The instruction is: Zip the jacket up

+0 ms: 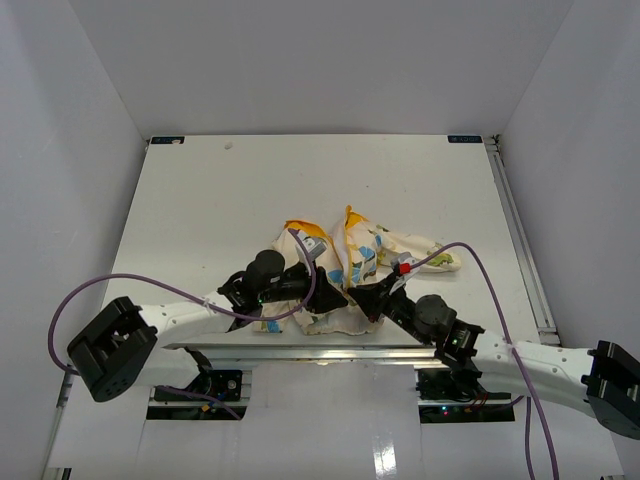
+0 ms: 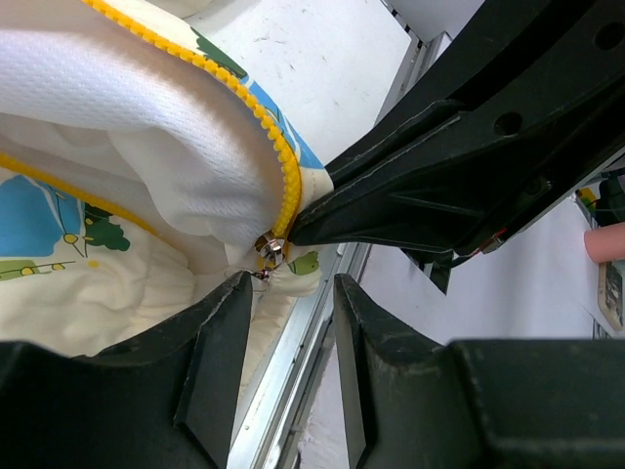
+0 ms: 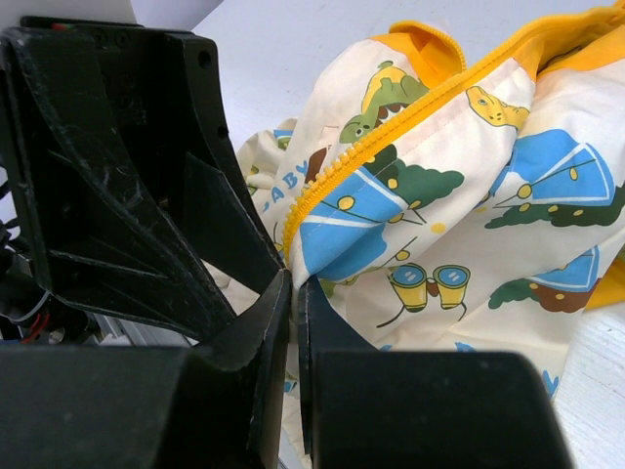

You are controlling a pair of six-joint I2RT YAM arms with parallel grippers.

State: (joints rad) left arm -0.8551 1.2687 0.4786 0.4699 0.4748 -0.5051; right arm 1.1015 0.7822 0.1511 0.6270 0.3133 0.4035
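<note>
The jacket [image 1: 352, 248] lies crumpled at the near middle of the table, cream with cartoon prints and yellow trim. My right gripper [image 3: 296, 283] is shut on the jacket [image 3: 469, 195] at its bottom hem, at the lower end of the yellow zip teeth [image 3: 391, 127]. In the left wrist view the metal zip slider [image 2: 270, 248] sits at the bottom of the teeth [image 2: 283, 156], beside the right gripper's pinching fingers [image 2: 391, 195]. My left gripper [image 2: 291, 283] stands open just below the slider with nothing between its fingers. The pull tab hangs at the left fingertip [image 2: 234, 293].
An aluminium rail [image 1: 300, 352] runs along the table's near edge, right under both grippers, and shows between the left fingers as the rail [image 2: 293, 391]. Purple cables [image 1: 490, 290] loop over both arms. White walls enclose the table on three sides.
</note>
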